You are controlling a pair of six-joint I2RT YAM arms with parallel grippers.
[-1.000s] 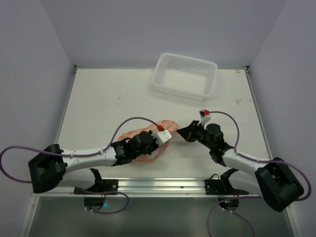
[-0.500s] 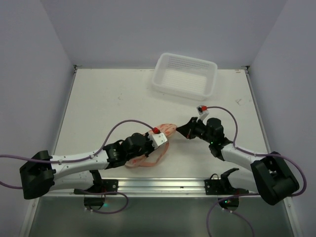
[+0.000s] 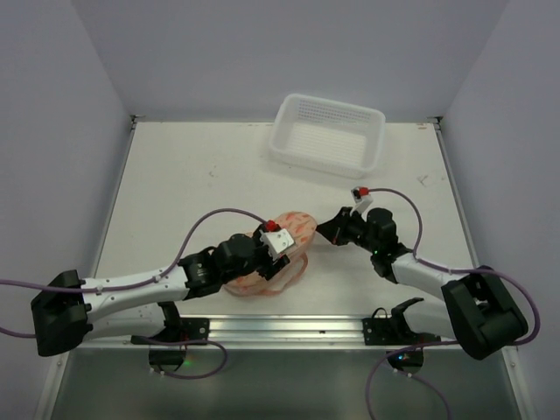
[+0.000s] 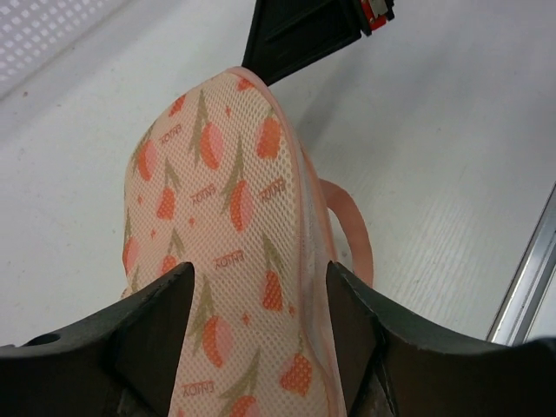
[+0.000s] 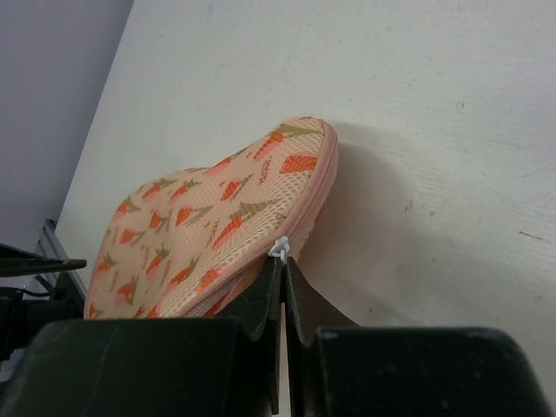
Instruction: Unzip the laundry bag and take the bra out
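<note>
While the right tool [image 3: 322,229] pinches the small white zipper pull [image 5: 280,248] between fingers pressed tightly together, the laundry bag [image 3: 297,232] lies near the front edge of the bench [image 3: 175,192], about midway along it, between the two arms. The right wrist view shows that tool [image 5: 283,265] meeting the bag [image 5: 217,226] at its pink zipper edging, where the domed peach fabric with its orange prints rises off the surface. How far the zipper is open cannot be told.

The left tool [image 3: 273,261] stands over the bag's near left part, its fingers spread. From its own wrist camera, this tool [image 4: 258,291] has one dark finger [image 4: 161,304] on each side of the printed bag [image 4: 226,234], which runs between them.

A thin pink strap [image 4: 352,226] loops out onto the bench just beside the bag; whether it belongs to the bra cannot be told.

A white plastic basket [image 3: 319,166] sits well apart, toward the far edge, right of middle.
</note>
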